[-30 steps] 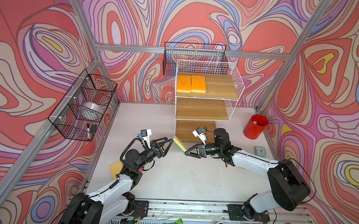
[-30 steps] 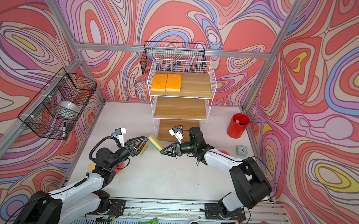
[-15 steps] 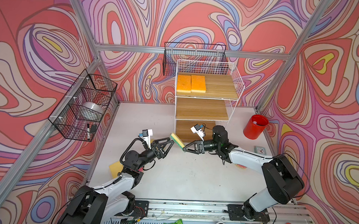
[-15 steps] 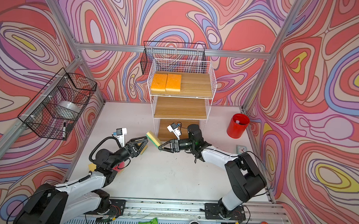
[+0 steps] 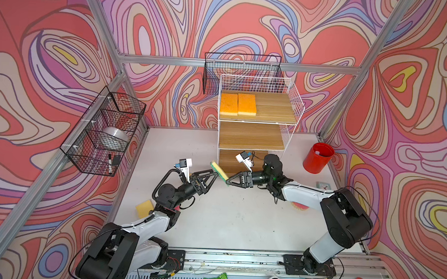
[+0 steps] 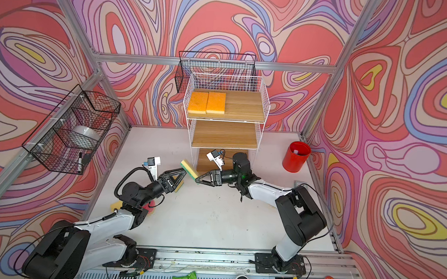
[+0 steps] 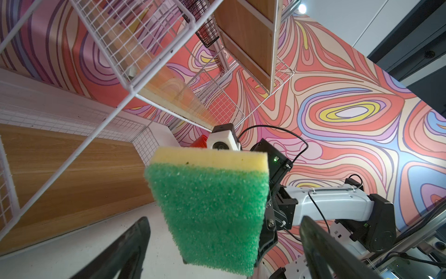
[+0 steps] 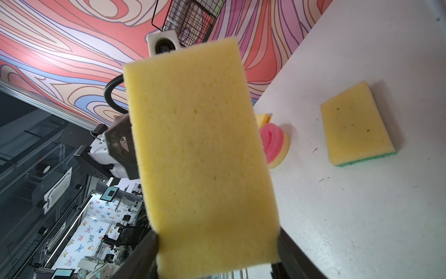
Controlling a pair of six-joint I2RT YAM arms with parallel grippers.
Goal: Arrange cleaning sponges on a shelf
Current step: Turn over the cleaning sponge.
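Open-fronted middle board (image 5: pixel 251 136); right arm (image 5: pixel 271 171) before lowest board (image 5: pixel 228 162); mesh sides (image 5: pixel 295 104).

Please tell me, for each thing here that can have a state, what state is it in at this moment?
Left gripper: fingers open.
Right gripper: shut on the green-topped sponge.
Green-topped sponge: held in the air, tilted.
Orange sponges: lying flat, side by side, on the top board of the shelf.
Second green sponge: lying on the table, yellow side up.
Pink sponge: lying on the table.
Red cup: upright.
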